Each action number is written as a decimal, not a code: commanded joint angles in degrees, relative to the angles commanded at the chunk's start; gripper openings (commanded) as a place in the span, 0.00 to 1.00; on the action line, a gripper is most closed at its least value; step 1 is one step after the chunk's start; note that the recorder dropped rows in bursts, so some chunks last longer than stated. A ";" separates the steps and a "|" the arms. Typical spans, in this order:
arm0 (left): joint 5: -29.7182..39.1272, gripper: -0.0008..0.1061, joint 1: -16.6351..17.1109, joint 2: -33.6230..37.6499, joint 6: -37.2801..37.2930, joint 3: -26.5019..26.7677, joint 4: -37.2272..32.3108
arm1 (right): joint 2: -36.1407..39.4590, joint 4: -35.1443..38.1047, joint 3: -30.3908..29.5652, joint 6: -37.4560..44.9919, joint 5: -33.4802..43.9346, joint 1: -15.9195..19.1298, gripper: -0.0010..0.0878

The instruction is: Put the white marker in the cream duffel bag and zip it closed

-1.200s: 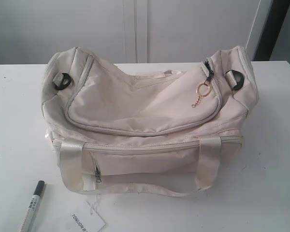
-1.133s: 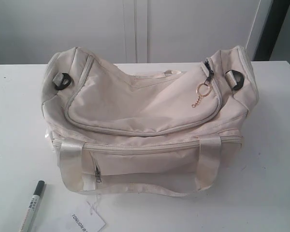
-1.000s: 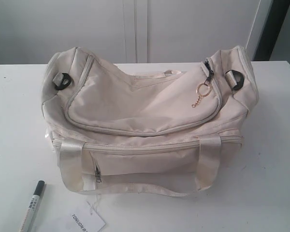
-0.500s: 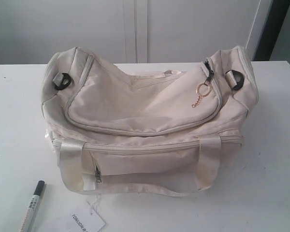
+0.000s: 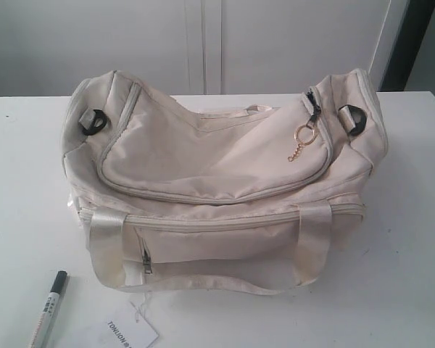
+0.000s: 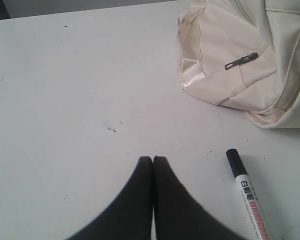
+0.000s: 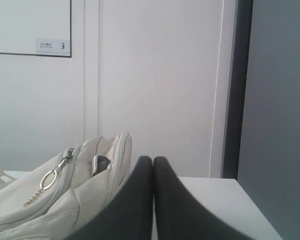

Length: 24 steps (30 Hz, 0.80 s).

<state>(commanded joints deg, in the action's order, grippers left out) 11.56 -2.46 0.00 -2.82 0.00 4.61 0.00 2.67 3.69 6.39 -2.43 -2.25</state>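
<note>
On a white table (image 5: 413, 290) by a pale wall (image 5: 290, 43) sat the cream bag (image 5: 217, 174), the dark-capped marker (image 5: 49, 306) near its front. The left gripper (image 6: 152, 160) and right gripper (image 7: 152, 160) were pressed together, empty.

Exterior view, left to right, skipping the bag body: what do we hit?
Slim white marker with dark cap, left black end ring, white printed paper tag, gold ring zip pull, right black end ring.

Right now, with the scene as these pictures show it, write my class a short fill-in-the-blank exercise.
The white marker lies on the ___, outside the cream duffel bag.
The left gripper is ___ and holds nothing.
A ___ ring hangs from the bag's zip pull.
Missing words: table; shut; gold.
</note>
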 joint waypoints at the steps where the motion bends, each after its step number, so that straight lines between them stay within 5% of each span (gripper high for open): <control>1: 0.00 0.01 0.00 0.00 0.00 0.00 0.00 | 0.00 0.00 0.76 0.00 1.60 0.00 0.01; 9: 0.00 0.01 0.00 0.00 0.00 0.00 0.00 | 0.39 0.00 8.35 0.00 10.83 0.00 0.01; 24: 0.00 0.01 0.00 0.00 0.00 0.00 0.00 | 18.99 0.10 23.73 -4.04 26.05 0.00 0.01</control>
<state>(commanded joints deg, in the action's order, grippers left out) 11.56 -2.46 0.00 -2.82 0.00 4.61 18.99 2.77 27.42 2.35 23.63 -2.25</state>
